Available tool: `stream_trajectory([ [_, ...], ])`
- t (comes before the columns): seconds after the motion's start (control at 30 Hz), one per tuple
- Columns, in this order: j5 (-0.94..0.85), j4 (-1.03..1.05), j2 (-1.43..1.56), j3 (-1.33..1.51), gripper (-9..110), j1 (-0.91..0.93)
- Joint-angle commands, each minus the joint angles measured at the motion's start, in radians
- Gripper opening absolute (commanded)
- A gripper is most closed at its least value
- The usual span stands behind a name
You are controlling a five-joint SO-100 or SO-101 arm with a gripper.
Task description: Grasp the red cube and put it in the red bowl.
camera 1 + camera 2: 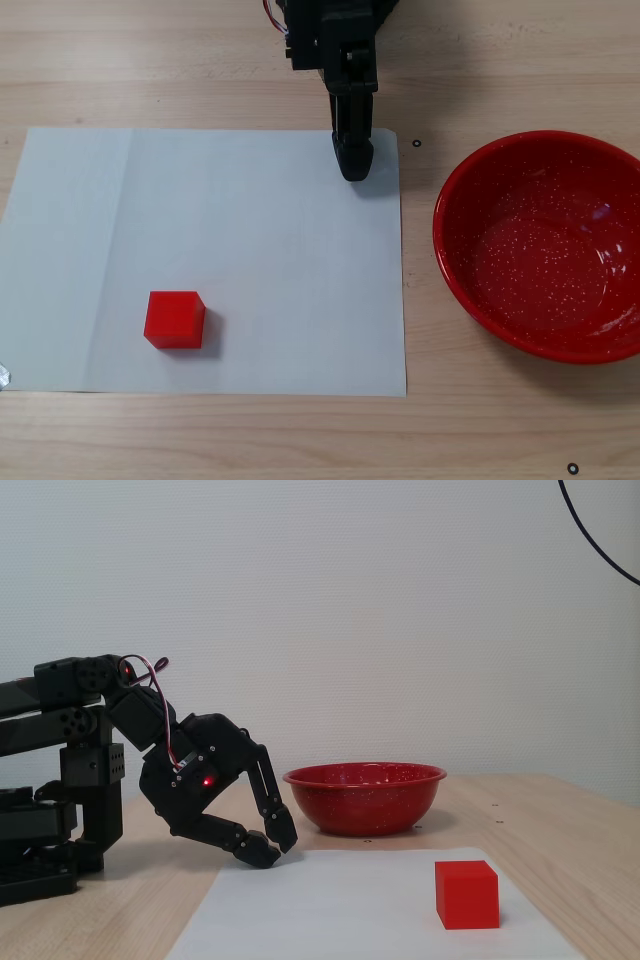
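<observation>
A white sheet of paper lies flat on the wooden table, and the red cube sits on it near the sheet's lower left corner as the top-down fixed view shows it, with a short shadow falling to its right. In the side-on fixed view the same cube stands squarely on the paper, free of any contact. The red bowl rests on bare wood just off the sheet's right edge, upright, its speckled inside holding nothing; from the side its rim shows level behind the paper. The black arm reaches in from the table's far edge, and its end effector hangs over the paper's upper right corner, well apart from the cube and nearer the bowl. From the side the end effector points down with its tips just above or at the sheet, the two fingers drawn together and nothing between them.
</observation>
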Motion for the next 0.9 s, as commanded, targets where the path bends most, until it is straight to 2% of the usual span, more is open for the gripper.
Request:
stream_trajectory([
  [0.0, 0.020, 0.011, 0.002, 0.003, 0, 0.002],
  [0.87, 0.020, 0.049, -0.009, -0.014, 0, -0.009],
])
